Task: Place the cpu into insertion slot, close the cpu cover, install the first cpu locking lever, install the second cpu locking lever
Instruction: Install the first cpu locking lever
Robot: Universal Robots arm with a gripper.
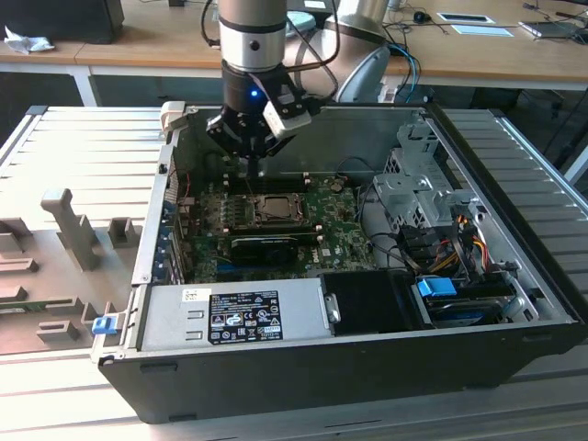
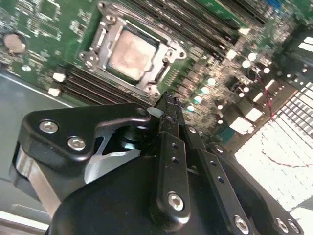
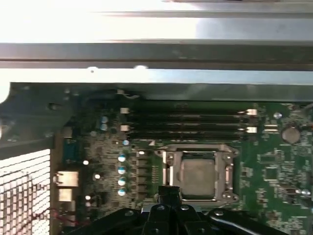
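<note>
Exterior view: the arm reaches straight down into the open computer case (image 1: pixel 322 381), which lies on its side on the ribbed grey surface (image 1: pixel 73 147) so that the board (image 1: pixel 331 220) faces up and can be reached from above. The tool (image 1: pixel 250 168) hangs low over the board at the far edge of the socket, toward the exterior view's left. Its fingers are pressed together, and I see nothing between them.

In both wrist views the cpu (image 2: pixel 131 54) (image 3: pixel 198 174) already lies flat in the socket. The cpu cover (image 2: pixel 161 74) (image 3: pixel 224 164) is down around it, with the chip showing through its window, so the first two steps look done. The fingertips (image 2: pixel 167 101) sit just beside one corner of that frame. That placement would suit work on a lever along the socket's edge, but I cannot tell whether the tool touches anything, or whether either lever is latched.

Room is tight on most sides. The memory slots (image 3: pixel 186 120) run right along the socket's far side, and the long black card (image 1: pixel 266 243) lies close on the near side. The case wall rises behind. The drive cage (image 1: pixel 413 179) and the cables at the exterior view's right are well apart from the tool. The space straight above is open.
</note>
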